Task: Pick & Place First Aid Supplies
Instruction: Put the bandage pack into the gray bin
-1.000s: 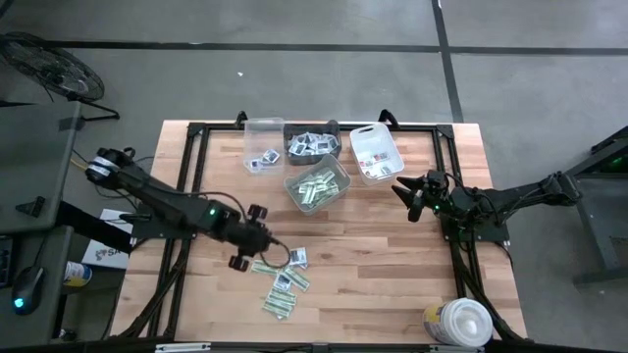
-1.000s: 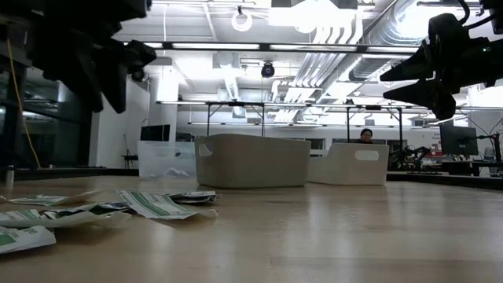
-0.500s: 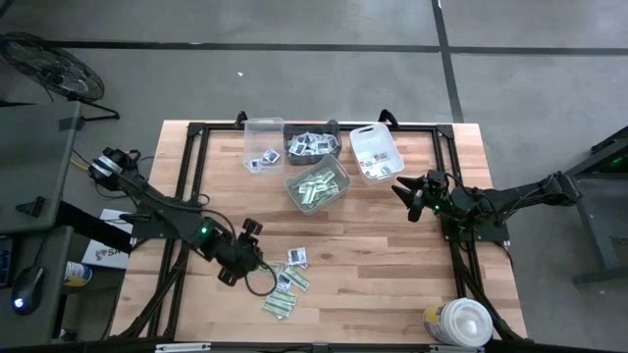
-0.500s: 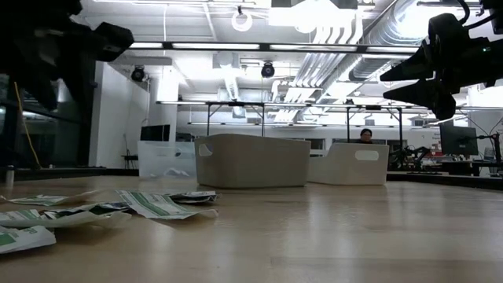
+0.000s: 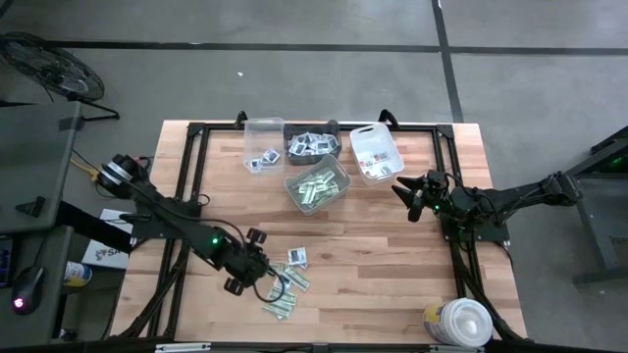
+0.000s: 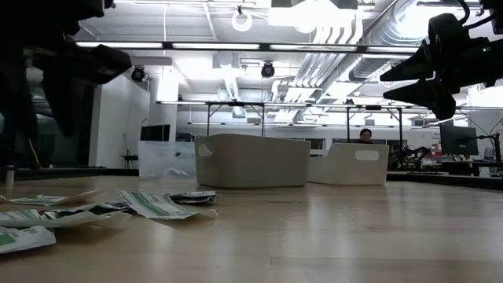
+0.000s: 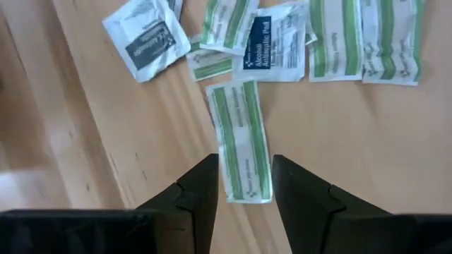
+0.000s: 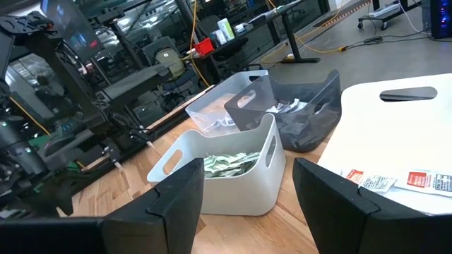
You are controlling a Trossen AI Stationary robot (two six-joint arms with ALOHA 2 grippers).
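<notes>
left fingers part-open, straddling a green-striped packet.

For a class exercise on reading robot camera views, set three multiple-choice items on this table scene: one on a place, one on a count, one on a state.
1. Where does the left gripper hover?
A. Over the loose packets
B. Over the bins
C. Beside the round tub

2. How many bins stand at the table's far side?
A. Two
B. Four
C. Six

3. How do the right gripper's fingers stand?
A. Shut on a packet
B. Open and empty
C. Shut on a bin's rim

Answers:
1 A, a green-striped packet lies between its fingers in its wrist view.
2 B, clear bin, dark bin, white bin, grey bin.
3 B, fingers apart, nothing between.
</notes>
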